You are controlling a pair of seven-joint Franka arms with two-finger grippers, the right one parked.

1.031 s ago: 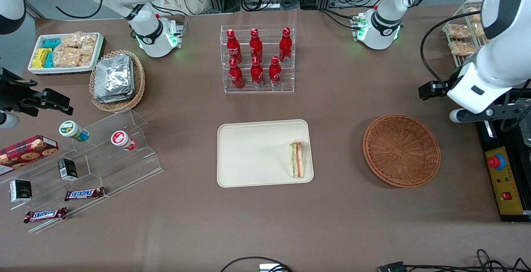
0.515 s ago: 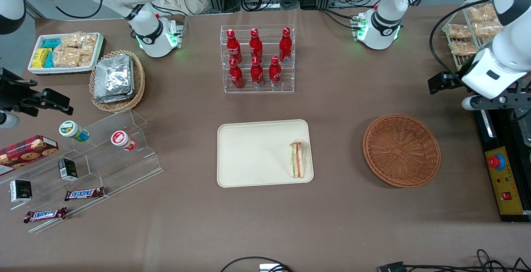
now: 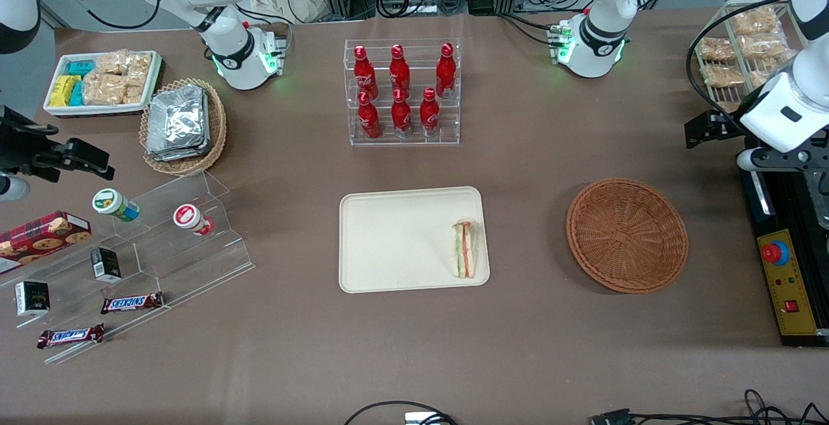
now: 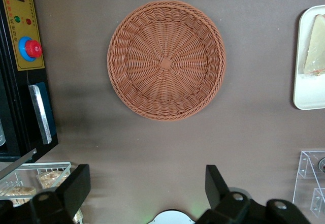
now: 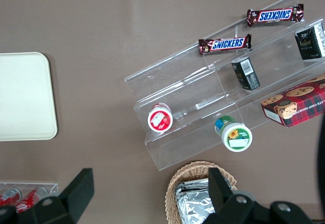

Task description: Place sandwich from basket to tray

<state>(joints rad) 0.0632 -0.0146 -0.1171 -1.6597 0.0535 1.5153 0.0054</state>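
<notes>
The sandwich [image 3: 464,249], a pale wedge with orange and green layers, lies on the cream tray [image 3: 395,243], at the tray's edge nearest the basket; it also shows in the left wrist view [image 4: 315,51] on the tray [image 4: 304,89]. The reddish-brown wicker basket [image 3: 626,235] is empty and also shows in the left wrist view [image 4: 166,60]. My left gripper [image 3: 715,128] hangs open and empty, high above the table, farther from the front camera than the basket and toward the working arm's end; its black fingers [image 4: 76,186] stand wide apart.
A clear rack of red bottles [image 3: 401,91] stands farther from the camera than the tray. A black control box with a red button [image 3: 787,276] and a wire rack of snack packets [image 3: 732,56] sit at the working arm's end. Acrylic shelves with snacks [image 3: 129,263] lie toward the parked arm's end.
My left arm has moved level toward the working arm's end of the table, away from the basket. The sandwich, tray and basket have not moved.
</notes>
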